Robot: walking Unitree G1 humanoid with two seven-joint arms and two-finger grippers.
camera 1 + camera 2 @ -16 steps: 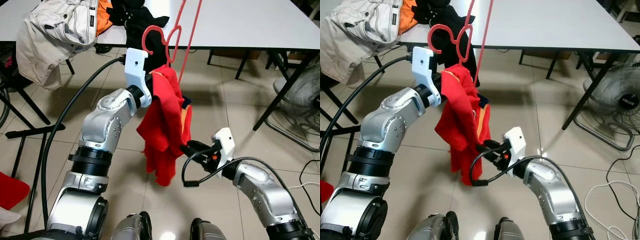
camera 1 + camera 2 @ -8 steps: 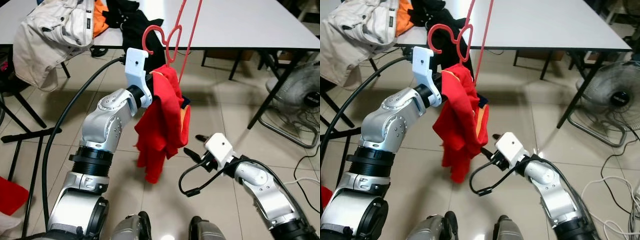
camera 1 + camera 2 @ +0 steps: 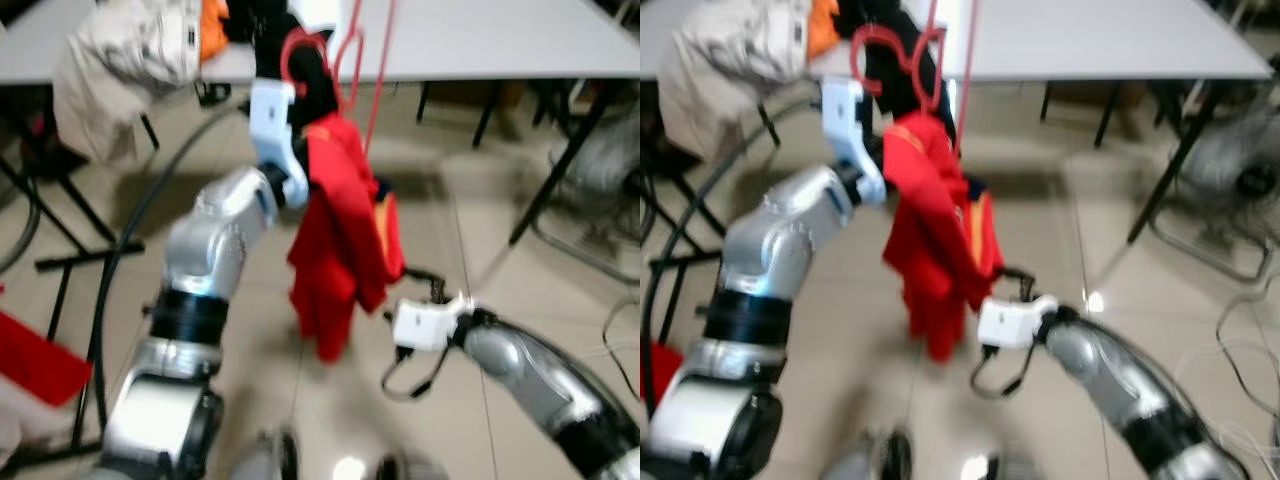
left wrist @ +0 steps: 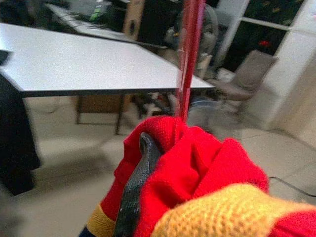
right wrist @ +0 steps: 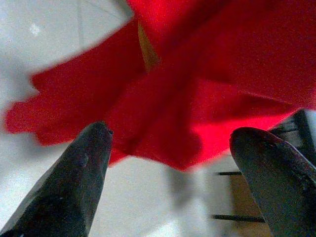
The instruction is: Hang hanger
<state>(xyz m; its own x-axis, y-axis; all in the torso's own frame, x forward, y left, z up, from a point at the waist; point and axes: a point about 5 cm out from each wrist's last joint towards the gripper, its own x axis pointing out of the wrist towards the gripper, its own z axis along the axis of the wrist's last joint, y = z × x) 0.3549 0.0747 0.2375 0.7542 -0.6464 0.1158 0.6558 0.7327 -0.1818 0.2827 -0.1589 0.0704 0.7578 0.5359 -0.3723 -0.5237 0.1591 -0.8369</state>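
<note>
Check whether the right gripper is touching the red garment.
Apart. The right wrist view shows the right gripper open, the red garment showing between both fingertips and hanging just beyond them.

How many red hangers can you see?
1: the hanger at the left gripper, with the red sweater. More may hide among the table's clothes.

Both head views are smeared by motion, so you get soft outlines only. The left gripper (image 4: 148,163) is buried in the red sweater (image 3: 345,240); you see one black finger (image 4: 140,182), the other is covered. The red hanger (image 3: 300,60) loses its upper rods past the picture's top edge. The fan (image 3: 1240,165) is a cropped grey smudge. The clothes pile (image 3: 130,50) on the table (image 3: 500,45) is too blurred to sort.
</note>
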